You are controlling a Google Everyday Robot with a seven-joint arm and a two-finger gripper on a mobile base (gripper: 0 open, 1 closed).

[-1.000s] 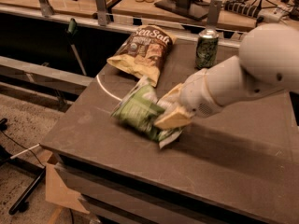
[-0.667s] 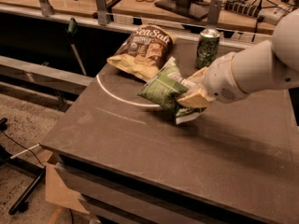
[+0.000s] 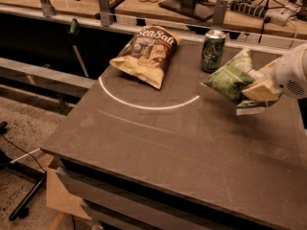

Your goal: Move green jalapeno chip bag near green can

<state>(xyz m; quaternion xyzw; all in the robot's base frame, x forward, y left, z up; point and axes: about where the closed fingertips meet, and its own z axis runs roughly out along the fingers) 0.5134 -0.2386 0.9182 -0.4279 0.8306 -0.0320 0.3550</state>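
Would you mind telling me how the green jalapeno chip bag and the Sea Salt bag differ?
The green jalapeno chip bag is light green, the Sea Salt bag brown. The pincer, at the right edge, grips the green one; the Sea Salt bag lies free on the table. Both are crinkled.

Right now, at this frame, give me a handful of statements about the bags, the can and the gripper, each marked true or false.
1. The gripper, at the right edge of the view, is closed on the green chip bag. True.
2. The can lies on its side. False: it stands upright on the table.
3. The brown chip bag is touching the can. False: bare table shows between them.
4. A white curved line is marked on the table. True.
5. The gripper is holding the brown chip bag. False: that bag lies on the table, away from the gripper.
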